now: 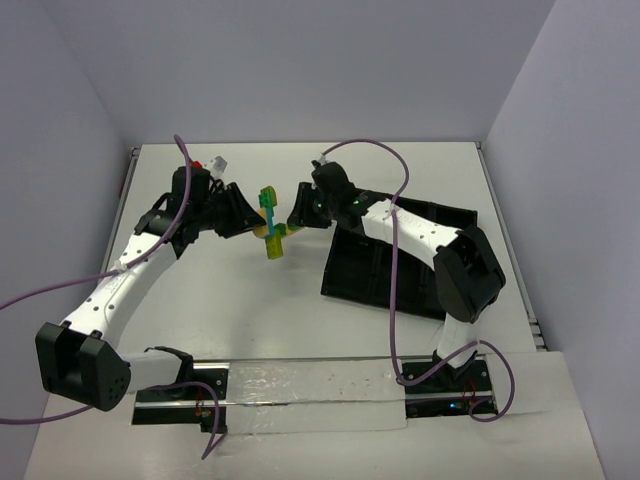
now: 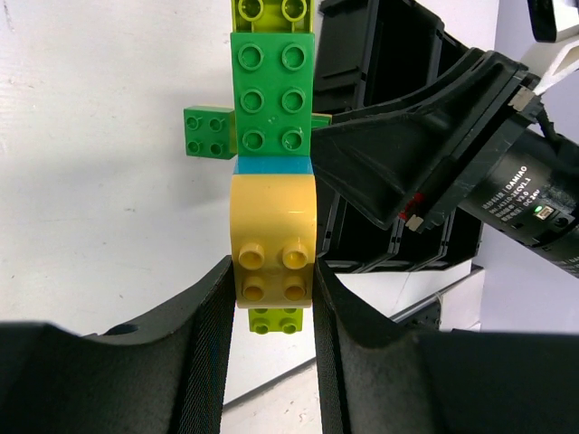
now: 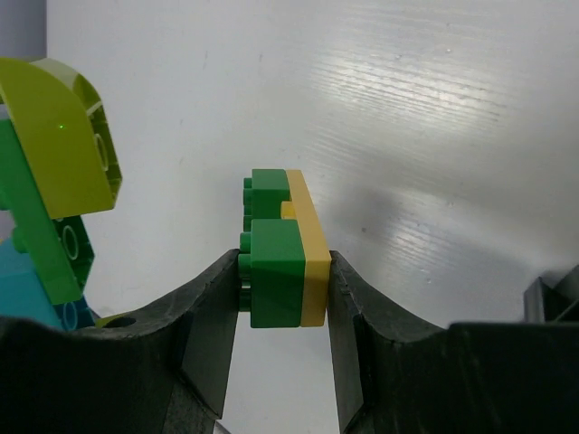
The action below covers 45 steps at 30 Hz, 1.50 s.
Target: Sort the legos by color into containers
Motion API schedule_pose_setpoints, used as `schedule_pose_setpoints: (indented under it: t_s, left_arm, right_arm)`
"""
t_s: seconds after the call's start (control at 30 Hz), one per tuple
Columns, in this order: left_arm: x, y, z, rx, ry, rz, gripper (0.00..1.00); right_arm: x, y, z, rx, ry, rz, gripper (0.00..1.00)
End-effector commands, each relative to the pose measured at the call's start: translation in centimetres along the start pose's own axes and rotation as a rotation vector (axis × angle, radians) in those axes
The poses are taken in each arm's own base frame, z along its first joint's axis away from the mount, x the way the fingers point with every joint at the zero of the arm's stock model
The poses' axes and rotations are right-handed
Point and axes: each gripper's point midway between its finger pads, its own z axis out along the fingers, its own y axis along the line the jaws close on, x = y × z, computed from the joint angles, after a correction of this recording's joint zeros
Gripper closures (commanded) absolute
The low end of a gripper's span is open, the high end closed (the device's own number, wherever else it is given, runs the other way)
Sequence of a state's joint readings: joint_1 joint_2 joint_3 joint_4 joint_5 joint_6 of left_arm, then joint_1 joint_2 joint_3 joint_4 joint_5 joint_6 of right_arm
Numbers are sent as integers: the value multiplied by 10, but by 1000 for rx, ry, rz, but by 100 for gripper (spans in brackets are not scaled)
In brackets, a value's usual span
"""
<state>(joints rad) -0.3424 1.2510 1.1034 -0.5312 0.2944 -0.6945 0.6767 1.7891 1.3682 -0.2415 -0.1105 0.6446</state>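
Yellow rounded studded plastic brick point(image 2: 271, 244) pinched at its studded end between the black fingers point(image 2: 204, 344) of the left gripper point(image 2: 271, 280), jaws part-way apart and clamped on the brick's two sides.

Stacked onward from it in the left wrist view:
- thin light blue layer point(image 2: 271, 165)
- long green studded brick point(image 2: 271, 90)
- lime brick point(image 2: 270, 11), cut off by the top edge

Small green square brick point(image 2: 210, 132) jutting out to the left of the long green one. Second lime brick point(image 2: 276, 320) peeking out below the yellow one. All locked together as one cluster of legos point(image 1: 270, 222), held up off the white table point(image 1: 250, 320) about mid-table, between the two arms and in no compartment.

Right gripper point(image 3: 282, 271) reaching in from the opposite side, jaws drawn close and clamped on a small green block point(image 3: 276, 276) backed by a thin yellow plate point(image 3: 314, 267). Curved lime piece, green and light blue bricks of the same cluster at the left edge of the right wrist view. Cannot tell from these views exactly how the gripped green block joins the rest.

Black plastic compartment tray point(image 1: 370, 270) flat on the table to the right of the cluster, largely under the right arm, thin walls dividing it into rectangular containers. Contents of the compartments mostly hidden; cannot tell what lies in them. Cluster beside the tray's left edge, not above it.
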Motion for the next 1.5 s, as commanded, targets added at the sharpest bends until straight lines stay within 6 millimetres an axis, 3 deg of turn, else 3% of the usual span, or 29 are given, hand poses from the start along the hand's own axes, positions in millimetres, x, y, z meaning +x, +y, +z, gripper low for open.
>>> schedule_pose_setpoints:
  t_s: [0.0,0.2,0.3,0.57,0.83,0.93,1.0,1.1,1.17,1.23,1.33,1.47]
  left_arm:
    - [-16,-19,-8,79,-47,28,100]
    - [-18,-12,-6,42,-47,32,100]
    - [-22,3,-6,-46,-56,33,100]
    - [-21,89,8,-455,-42,24,100]
    - [-8,139,39,-640,-3,-6,100]
    - [-5,156,43,-716,3,0,97]
    - [-3,161,44,-744,15,1,79]
    - [-1,162,44,-744,19,3,21]
    - [-4,157,42,-724,12,7,6]
    - [-10,149,38,-704,-4,11,0]
    - [-28,131,25,-685,-45,20,1]
    - [-61,75,-1,-531,-144,57,13]
  right_arm:
    - [-16,2,-4,20,-60,-33,100]
    - [-12,2,-2,10,-46,-34,100]
    - [-13,-4,-4,41,-55,-37,100]
    - [-33,-18,-34,133,-155,-81,100]
    - [-38,-14,-64,119,-190,-102,100]
    - [-36,-15,-68,117,-190,-104,100]
    - [-33,-17,-69,122,-183,-105,100]
    - [-31,-18,-70,124,-178,-103,100]
    - [-31,-17,-71,120,-179,-101,100]
    - [-33,-13,-74,109,-183,-103,100]
    - [-35,-11,-78,102,-189,-106,100]
    - [-40,-5,-88,87,-208,-111,100]
